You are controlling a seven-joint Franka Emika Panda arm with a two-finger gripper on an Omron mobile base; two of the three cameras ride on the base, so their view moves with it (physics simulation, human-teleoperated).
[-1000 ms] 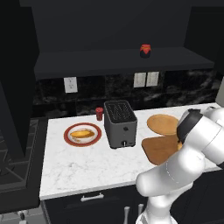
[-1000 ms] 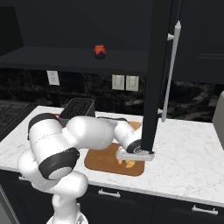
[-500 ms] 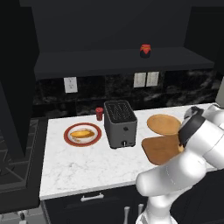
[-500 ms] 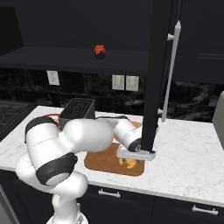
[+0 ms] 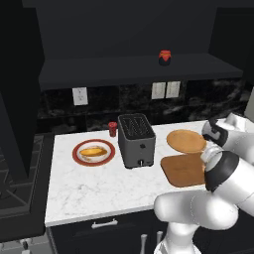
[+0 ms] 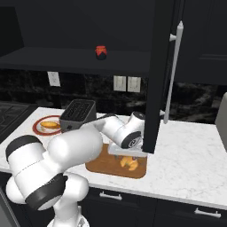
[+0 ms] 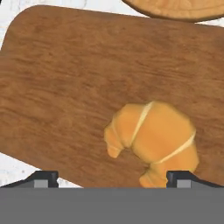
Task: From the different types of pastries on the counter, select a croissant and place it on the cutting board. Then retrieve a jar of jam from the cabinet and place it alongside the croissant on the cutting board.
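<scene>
While the gripper (image 7: 113,178) hovers with its fingers spread wide and empty, the croissant (image 7: 152,142) lies on the cutting board (image 7: 65,87), and the jar of jam (image 5: 164,57) sits on the cabinet (image 5: 124,69) shelf.

Arm links (image 6: 73,148): were glossy white, rounded and bulbous, widest at the segments near the base.
Joint bands (image 6: 44,193): were matte black rings set between the white links.
Wrist (image 6: 128,134): was a white cylinder with a black end cap bearing a small light marking.
Hand body (image 6: 128,152): was a flat pale grey bar.
Finger tips (image 7: 45,178): were small, dark and squared, with lighter grey faces.
</scene>
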